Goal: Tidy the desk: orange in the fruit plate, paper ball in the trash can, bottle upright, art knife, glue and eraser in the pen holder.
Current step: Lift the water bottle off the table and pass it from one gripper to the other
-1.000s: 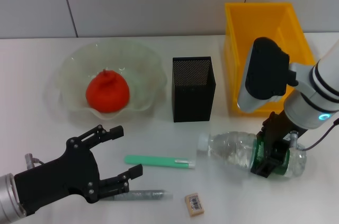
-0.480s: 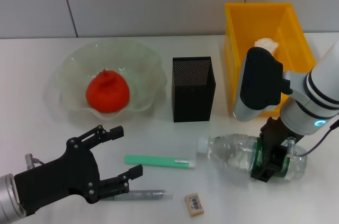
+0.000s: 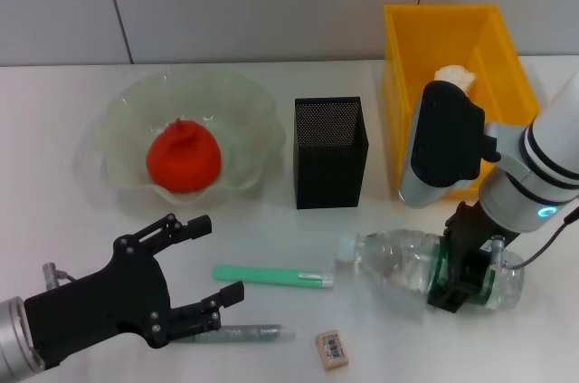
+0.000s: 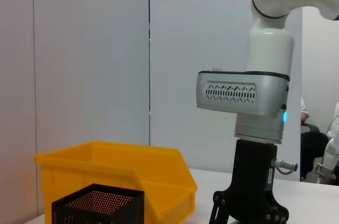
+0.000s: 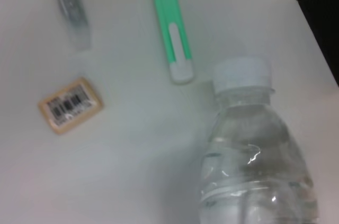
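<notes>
The clear bottle (image 3: 407,265) lies on its side at the front right, white cap pointing left. My right gripper (image 3: 463,276) is shut around its base end, over the green label. The right wrist view shows the bottle (image 5: 254,155), the green art knife (image 5: 170,23), the eraser (image 5: 70,105) and the grey glue stick (image 5: 69,1). My left gripper (image 3: 222,256) is open and empty at the front left, beside the art knife (image 3: 271,275) and above the glue stick (image 3: 240,335). The eraser (image 3: 332,349) lies near the front edge. The orange (image 3: 184,158) sits in the fruit plate (image 3: 118,111). The paper ball (image 3: 455,75) lies in the yellow trash can (image 3: 452,39).
The black mesh pen holder (image 3: 330,152) stands upright at the centre, between plate and trash can. The left wrist view shows the pen holder (image 4: 98,205), the trash can (image 4: 116,176) and the right arm's gripper (image 4: 249,205) farther off.
My right arm has shifted slightly down and left on the bottle, uncovering the paper ball in the trash can. The bottle has moved a little with it. The left arm has not moved.
</notes>
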### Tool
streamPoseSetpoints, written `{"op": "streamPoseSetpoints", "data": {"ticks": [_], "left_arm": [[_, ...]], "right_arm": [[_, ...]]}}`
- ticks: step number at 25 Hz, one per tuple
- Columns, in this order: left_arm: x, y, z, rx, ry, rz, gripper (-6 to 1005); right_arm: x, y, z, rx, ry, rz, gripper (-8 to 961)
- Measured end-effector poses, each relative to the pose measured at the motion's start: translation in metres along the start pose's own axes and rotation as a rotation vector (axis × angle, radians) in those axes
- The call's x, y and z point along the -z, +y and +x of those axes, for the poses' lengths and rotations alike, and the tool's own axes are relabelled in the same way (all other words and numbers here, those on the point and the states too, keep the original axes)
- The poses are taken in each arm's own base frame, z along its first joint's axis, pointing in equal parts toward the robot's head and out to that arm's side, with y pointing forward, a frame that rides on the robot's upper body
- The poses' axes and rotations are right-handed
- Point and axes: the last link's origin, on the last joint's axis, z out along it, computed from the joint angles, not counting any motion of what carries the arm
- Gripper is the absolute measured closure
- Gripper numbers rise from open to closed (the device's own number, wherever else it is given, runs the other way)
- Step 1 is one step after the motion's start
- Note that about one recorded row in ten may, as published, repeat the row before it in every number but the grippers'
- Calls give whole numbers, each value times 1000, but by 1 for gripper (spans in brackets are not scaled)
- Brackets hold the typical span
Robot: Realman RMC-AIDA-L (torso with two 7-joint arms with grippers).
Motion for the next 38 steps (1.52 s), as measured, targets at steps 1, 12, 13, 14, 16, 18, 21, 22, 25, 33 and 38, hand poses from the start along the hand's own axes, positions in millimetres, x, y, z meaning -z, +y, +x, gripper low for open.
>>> {"op": "streamPoseSetpoints", "data": {"ticks": [1,12,13,14,16,18,21,22,25,33,38], "left_arm": [[0,0,0,0,1,-1,170],[3,0,0,3,4,13,172],[4,0,0,2,4,16,172],[4,0,0,2,4,16,172],[4,0,0,2,8,22,172],[5,-1,1,1,14,31,173],[7,-2,3,0,32,37,173],[9,-2,6,3,54,47,173],[12,-1,8,19,97,60,174],[12,8,16,124,268,96,175],[-1,9,17,236,329,73,176]], "right_arm": [[1,1,-1,-3,-10,-8,194],[9,3,5,-21,-88,-10,195],[9,3,5,-21,-88,-10,197],[11,3,6,-27,-107,-12,199],[15,1,9,-45,-142,-17,203],[25,-3,16,-88,-230,-54,207],[27,-3,19,-98,-253,-66,205],[30,-4,25,-120,-292,-79,205],[33,-3,30,-131,-343,-87,203],[30,12,61,-147,-637,-118,199],[23,24,72,-119,-812,-130,197]]}}
